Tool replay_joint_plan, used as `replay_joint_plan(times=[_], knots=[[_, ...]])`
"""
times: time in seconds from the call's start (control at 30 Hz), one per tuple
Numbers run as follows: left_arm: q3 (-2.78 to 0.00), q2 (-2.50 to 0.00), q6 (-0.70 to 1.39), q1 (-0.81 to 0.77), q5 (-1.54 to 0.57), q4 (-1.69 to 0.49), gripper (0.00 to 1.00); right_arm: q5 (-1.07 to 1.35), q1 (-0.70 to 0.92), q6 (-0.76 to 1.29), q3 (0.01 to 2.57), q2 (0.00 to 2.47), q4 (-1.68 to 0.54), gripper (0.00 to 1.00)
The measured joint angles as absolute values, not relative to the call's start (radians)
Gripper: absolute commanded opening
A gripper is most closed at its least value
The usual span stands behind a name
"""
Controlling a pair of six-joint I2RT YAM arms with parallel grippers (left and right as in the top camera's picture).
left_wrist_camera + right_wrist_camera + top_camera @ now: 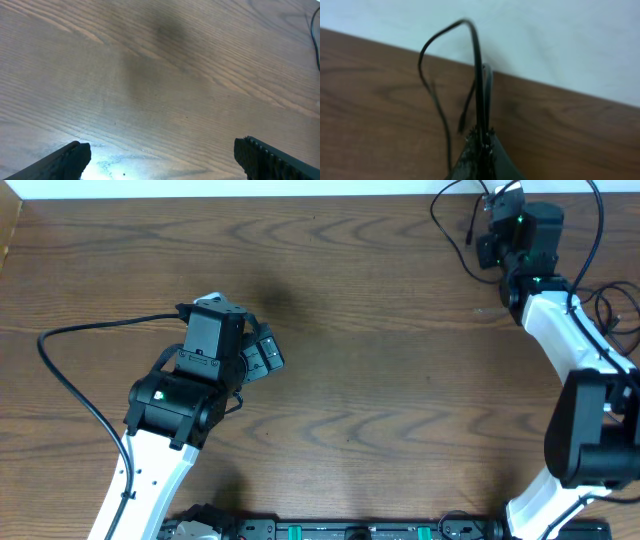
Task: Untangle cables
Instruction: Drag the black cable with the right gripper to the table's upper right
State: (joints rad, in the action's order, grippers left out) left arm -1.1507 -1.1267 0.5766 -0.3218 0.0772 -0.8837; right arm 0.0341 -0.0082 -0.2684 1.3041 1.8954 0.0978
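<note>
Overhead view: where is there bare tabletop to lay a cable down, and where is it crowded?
Bare wood lies across the middle of the table, between the left gripper and the right arm, and along the far-left strip beyond the left arm. Crowded: the far-right corner, where the right gripper pinches the black cables.
</note>
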Motion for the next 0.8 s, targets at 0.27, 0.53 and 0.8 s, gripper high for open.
replay_joint_plan(times=[0.27,0.53,0.8], knots=[[-1.151,-1.127,0.577,-0.322,0.077,-0.884,0.98,0.181,0.007,-0.146,1.305,1.907,0.170,0.01],[-1.151,-1.127,0.577,-0.321,0.077,-0.884,0.98,0.333,-0.036,-0.036,1.308,1.907,0.134,0.01],[-1.151,-1.127,0.577,-0.321,0.077,-0.884,0.98,0.277,-0.142,-0.011,1.321,1.990,0.146,0.01]])
